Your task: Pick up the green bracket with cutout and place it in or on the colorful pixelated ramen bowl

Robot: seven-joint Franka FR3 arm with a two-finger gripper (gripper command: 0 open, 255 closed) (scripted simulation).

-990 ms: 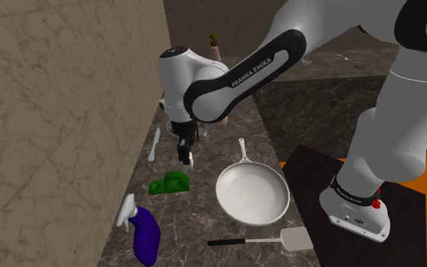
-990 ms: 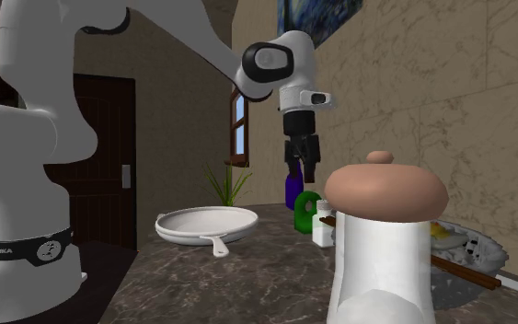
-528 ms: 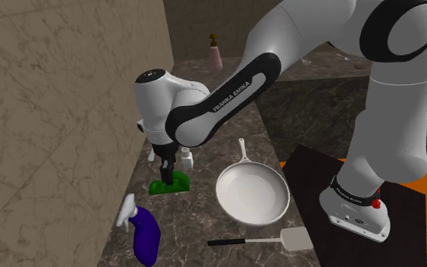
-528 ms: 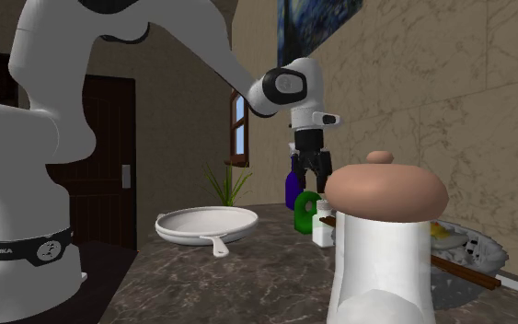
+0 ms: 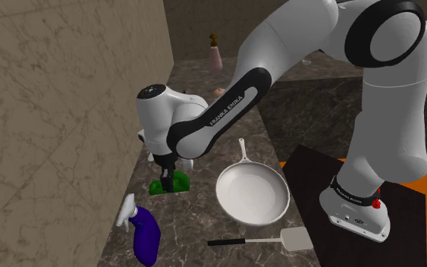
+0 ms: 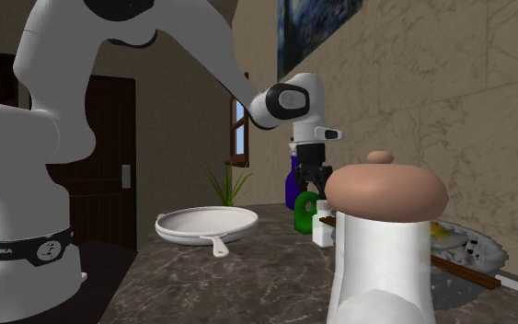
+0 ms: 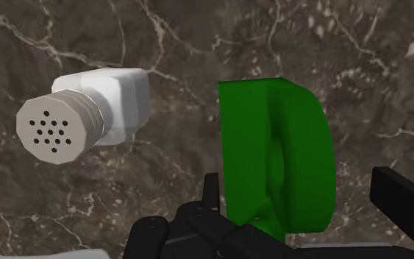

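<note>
Along the wall-side edge of the dark marble surface [image 5: 204, 220]: the green bracket [image 5: 180, 182] sits on the stone, standing on its edge, its cutout facing sideways in the wrist view.
- The gripper [image 7: 299, 184] is down over the bracket [image 7: 279, 154]. The fingers are spread, one on each flank. There is a clear gap on one side, and the other finger is close, though contact is not certain. Nothing is clamped.
- Progress, as judged: the reach and descent look done. Closing, lifting, carrying and releasing are all left. The bracket [image 6: 305, 207] is not yet off the surface.
- A white shaker [image 7: 98, 114] stands just beside the bracket but apart from it, outside the fingers.
- The wall [image 5: 52, 114] is near the bracket on the shoulder view's left, so there is little room to swing that way.
- A white frying pan [image 5: 252, 193] lies toward the surface's open side, apart from the bracket. A spatula [image 5: 280, 239] lies past it, near the front edge.
- A purple spray bottle [image 5: 143, 235] lies near the wall, toward the shoulder view's bottom edge. It is clear of the gripper [image 5: 167, 173].
- The ramen bowl [image 6: 487, 247] sits on the second exterior view's right, with a greyish rim, some yellow inside and sticks laid across it. It is partly behind a white brown-capped jar [image 6: 385, 239]. It is well apart from the bracket, with the shaker [image 6: 321, 225] between them.
- Room, as judged: straight up is open. The carry toward the bowl must clear the shaker and the jar, so height comes before any sideways travel. The sticks across the bowl narrow the drop spot.
</note>
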